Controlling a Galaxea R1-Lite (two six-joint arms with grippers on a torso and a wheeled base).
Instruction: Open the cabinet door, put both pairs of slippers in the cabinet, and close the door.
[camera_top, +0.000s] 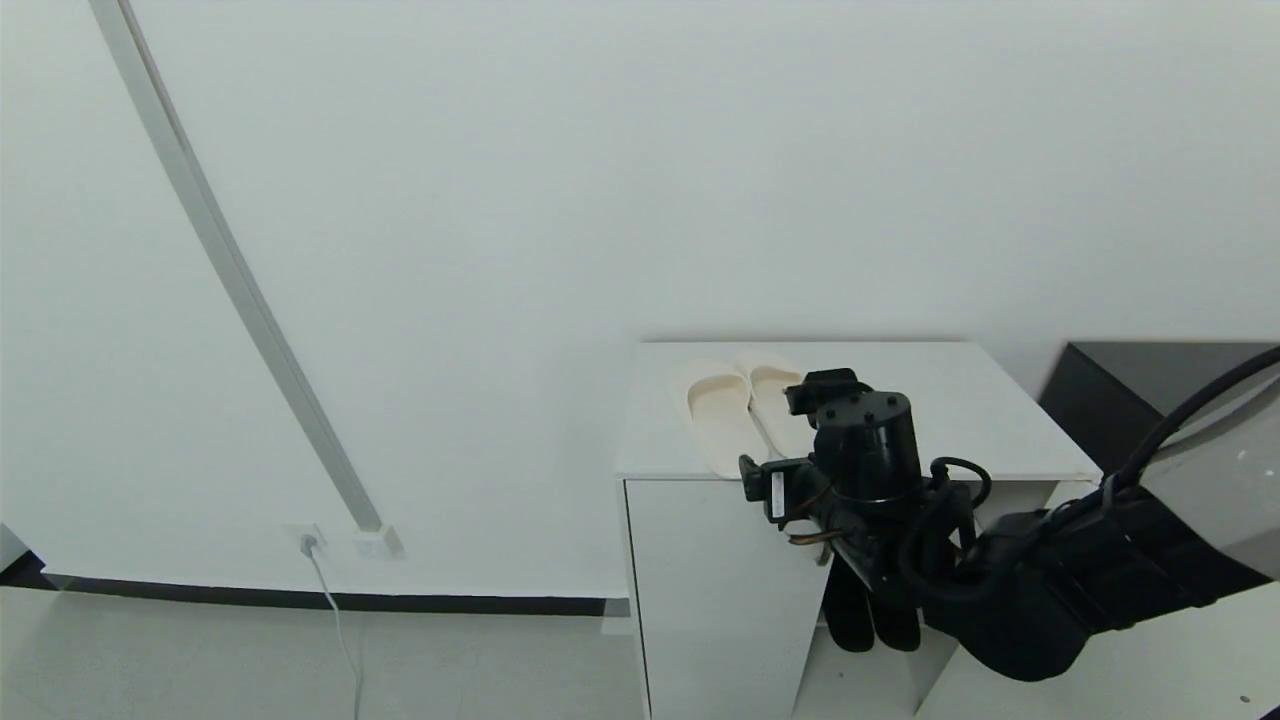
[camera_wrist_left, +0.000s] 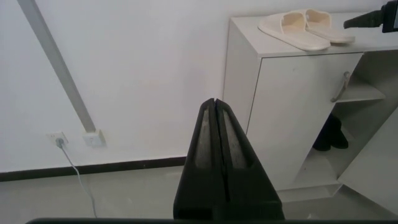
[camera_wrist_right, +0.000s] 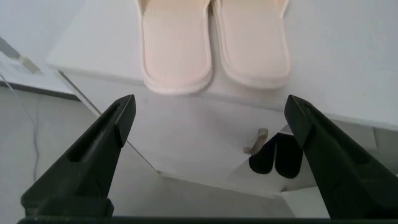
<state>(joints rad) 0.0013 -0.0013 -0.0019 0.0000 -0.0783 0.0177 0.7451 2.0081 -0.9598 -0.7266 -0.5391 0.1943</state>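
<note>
1. cream slippers (camera_top: 735, 415) lie side by side, touching, on top of the white cabinet (camera_top: 700, 580), close to its front edge and towards the robot's left side of the top.
2. black slippers (camera_top: 870, 615) stand together inside the cabinet, in the lower compartment beneath a shelf (camera_wrist_left: 364, 93).
3. the open door (camera_top: 1100, 665) on the robot's right is swung out wide, leaving that half of the cabinet exposed. the closed door (camera_wrist_left: 298, 118) on the left sits flush, with a slim metal handle (camera_wrist_left: 339, 87) at its inner edge.
4. the right gripper (camera_wrist_right: 209, 106) hovers over the front edge of the cabinet top, just beside the near ends of the cream slippers. its jaws are spread wide apart and hold nothing.
5. the left gripper (camera_wrist_left: 215, 107) hangs low, well apart from the cabinet on its left side. its jaws are pressed together with nothing between them.
6. behind everything is a plain white wall (camera_top: 600, 180). a pale conduit strip (camera_top: 230, 260) slants down it to a socket (camera_top: 308, 541), from which a cable (camera_top: 345, 640) trails to the floor.
</note>
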